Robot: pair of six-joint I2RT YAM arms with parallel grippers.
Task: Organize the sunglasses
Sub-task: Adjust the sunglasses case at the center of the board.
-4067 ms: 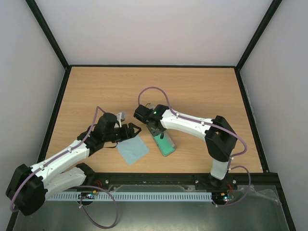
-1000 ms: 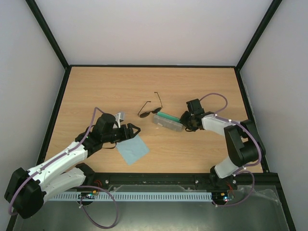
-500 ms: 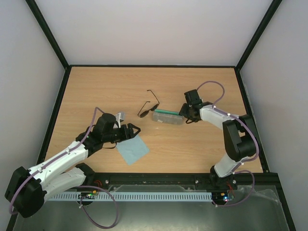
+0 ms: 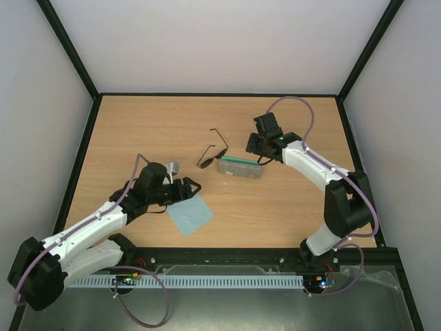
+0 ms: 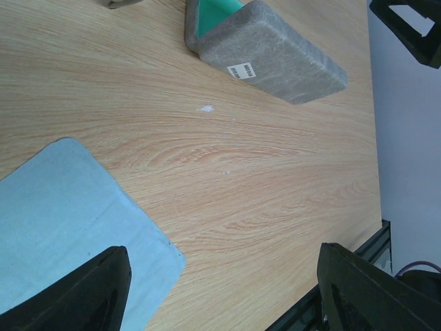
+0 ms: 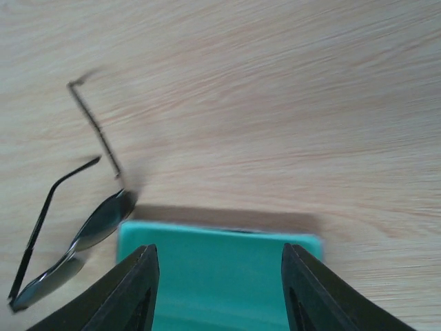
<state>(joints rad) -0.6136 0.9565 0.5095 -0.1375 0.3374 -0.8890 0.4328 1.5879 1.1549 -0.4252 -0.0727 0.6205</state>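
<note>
Sunglasses (image 4: 212,156) lie just beside the grey case (image 4: 240,169), cloth (image 4: 190,214) well apart; both arms' jaws spread.

We are looking at a tabletop (image 4: 151,131) that is showing a pale wood grain with a smooth, matt finish. The case (image 5: 275,52) is wearing a rough, grey, felt-like outside and carrying a small white paper sticker (image 5: 242,69), while its lining (image 6: 220,276) is reading as smooth, flat green. The cloth (image 5: 62,221) is lying soft and matt, pale blue. The sunglasses (image 6: 96,224) are showing thin dark wire, seemingly metal, and glossy dark lenses. The fingers (image 6: 134,296) of the right hand (image 6: 215,262) are looking like matt black plastic.
</note>
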